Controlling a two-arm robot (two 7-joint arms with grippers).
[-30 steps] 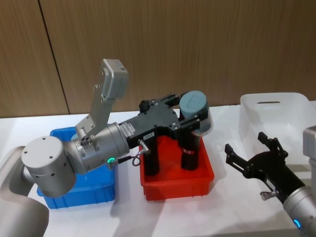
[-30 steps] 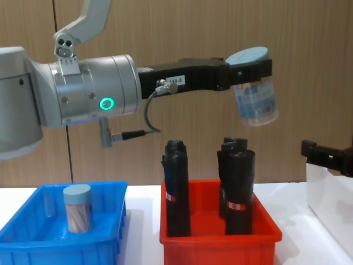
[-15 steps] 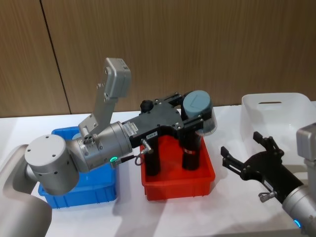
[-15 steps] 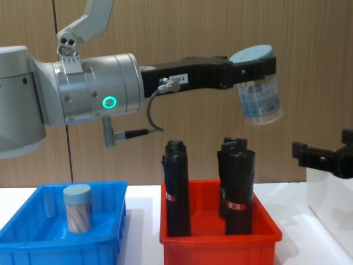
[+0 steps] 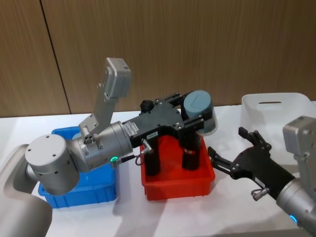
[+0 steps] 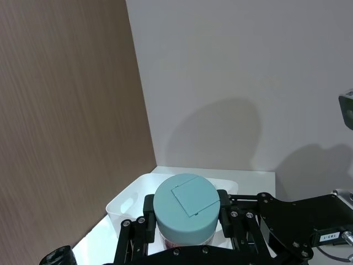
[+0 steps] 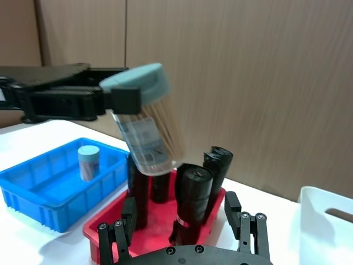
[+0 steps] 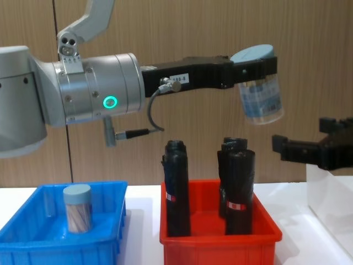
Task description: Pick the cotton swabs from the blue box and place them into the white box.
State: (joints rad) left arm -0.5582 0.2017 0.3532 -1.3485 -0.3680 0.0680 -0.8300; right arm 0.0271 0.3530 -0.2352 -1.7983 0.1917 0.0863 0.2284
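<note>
Held tub (image 8: 259, 99) in the air, second tub (image 8: 77, 208) in the blue box (image 8: 55, 251)

The held tub is a clear cylinder with a pale grey-blue lid, tan sticks and a white barcode label. It hangs tilted, high over the worktop (image 5: 123, 217) between the two boxes, clamped just under its lid by the left hand (image 8: 256, 70). The second tub stands upright, lid on, inside the bright blue, low-walled, lipped box at the left. The white box (image 5: 266, 121), translucent, taller, with a handle cut-out, sits open-topped at the right.
</note>
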